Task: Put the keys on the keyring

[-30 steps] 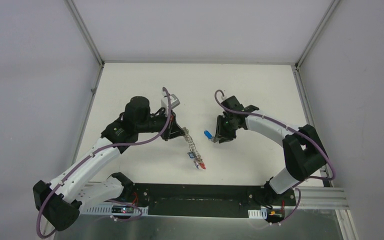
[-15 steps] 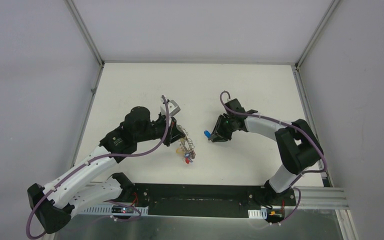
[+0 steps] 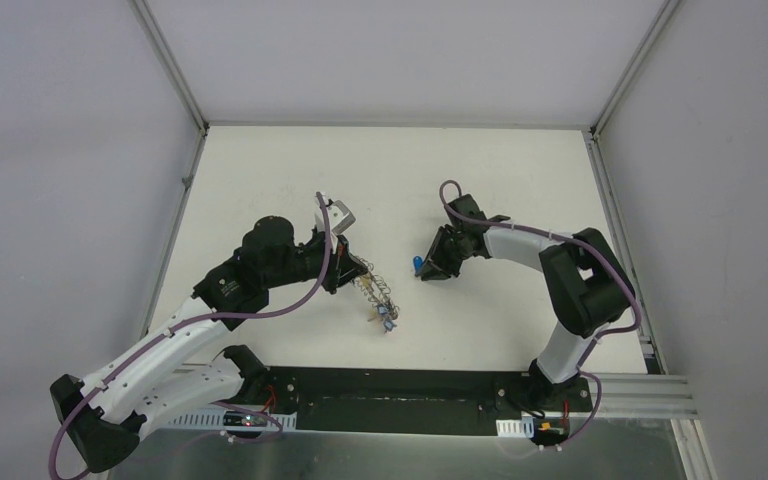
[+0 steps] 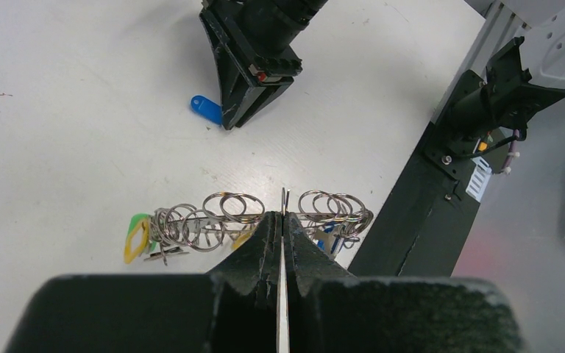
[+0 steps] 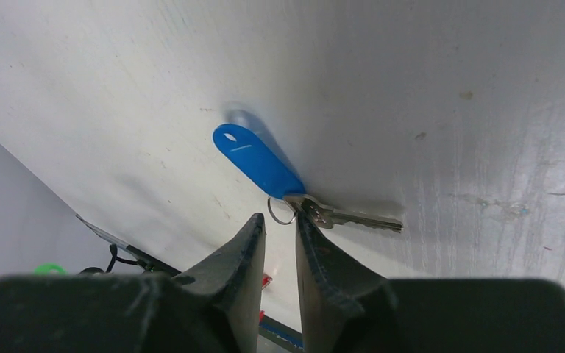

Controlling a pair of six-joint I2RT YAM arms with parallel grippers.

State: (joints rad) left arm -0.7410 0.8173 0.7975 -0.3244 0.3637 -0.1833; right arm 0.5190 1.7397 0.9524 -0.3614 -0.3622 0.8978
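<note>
- My left gripper (image 4: 281,218) is clenched: the two fingers are pressed together on a thin metal part of the keyring (image 4: 228,209), about at the middle of its length.
- In the left wrist view the keyring spreads to both sides of the fingers as a row of small silver rings. A yellow tag (image 4: 137,243) and a green tag (image 4: 142,220) are at one end, and more keys are bunched at the other end.
- From the top camera, the keyring is a little left of the middle of the table (image 3: 520,170). It runs from the gripper toward the near edge.
- The blue-tagged key (image 5: 259,163) lies near the middle of the table, apart from the keyring. Its silver blade points away from the tag.
- My right gripper (image 5: 280,224) is low over this key, with the jaws only narrowly apart.
- The small ring (image 5: 280,213) that joins tag and blade sits just at the mouth of the jaws, and one fingertip (image 5: 303,220) touches the head of the key.
- I cannot tell if the jaws already pinch that ring.
</note>
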